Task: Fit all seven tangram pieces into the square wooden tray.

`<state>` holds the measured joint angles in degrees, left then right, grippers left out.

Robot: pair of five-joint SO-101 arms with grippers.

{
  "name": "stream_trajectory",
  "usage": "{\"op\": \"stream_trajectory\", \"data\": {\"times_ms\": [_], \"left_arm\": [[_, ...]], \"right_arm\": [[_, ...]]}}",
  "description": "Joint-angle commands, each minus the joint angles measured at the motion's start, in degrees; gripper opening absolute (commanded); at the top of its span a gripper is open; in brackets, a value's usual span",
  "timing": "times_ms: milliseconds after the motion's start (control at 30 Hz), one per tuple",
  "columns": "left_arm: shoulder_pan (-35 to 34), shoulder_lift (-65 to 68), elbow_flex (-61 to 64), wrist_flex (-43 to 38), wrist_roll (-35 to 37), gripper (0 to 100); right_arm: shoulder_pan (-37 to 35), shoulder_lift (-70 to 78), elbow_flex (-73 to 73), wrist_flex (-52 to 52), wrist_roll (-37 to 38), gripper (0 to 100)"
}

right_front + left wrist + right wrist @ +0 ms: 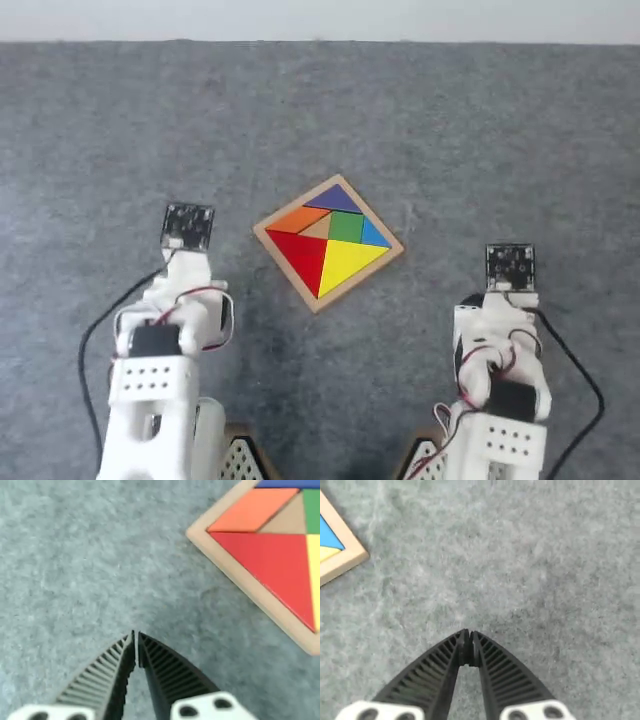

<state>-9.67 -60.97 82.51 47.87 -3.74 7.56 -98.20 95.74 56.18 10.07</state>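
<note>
Grey felt-covered table (320, 120), wooden tray (285, 256) lying on it

**Grey felt desk, pale strip at back**

The desk (500, 130) was covered side to side w/ a grey felt-like mat (120, 120), fuzzy and mottled in lighter and darker flecks. It lay flat and looked uniform throughout. Along the far edge ran a pale strip (320, 20), off-white and plain; wall or bare surface, couldn't tell which. Light was soft and even across the mat, w/ only faint, short shadows. Up close in both wrist views the mat's fibres looked matted and woolly, same texture everywhere.
</note>
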Motion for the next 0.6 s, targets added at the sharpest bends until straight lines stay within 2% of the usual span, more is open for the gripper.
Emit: {"op": "stream_trajectory", "data": {"times_ms": [0, 100, 233, 367, 567], "left_arm": [[-0.26, -6.15, 4.79, -6.59, 0.35, 1], [-0.26, -11.6, 9.8, -9.85, 0.35, 1], [-0.26, -19.96, 14.29, -10.02, 0.35, 1], [-0.26, -26.9, 14.37, -3.69, 0.35, 1], [-0.62, -35.16, 14.37, 8.62, 0.35, 1]], "right_arm": [[0.66, -6.64, 0.62, 3.82, 0.97, 1.3], [0.31, -4.53, 0.7, 3.74, 0.97, 1.3], [0.48, -4.09, 0.7, 6.55, 0.97, 1.3], [0.57, -4.26, 0.7, 17.71, 0.88, 1.2], [0.57, -5.58, 0.7, 18.86, 0.88, 1.1]]}}
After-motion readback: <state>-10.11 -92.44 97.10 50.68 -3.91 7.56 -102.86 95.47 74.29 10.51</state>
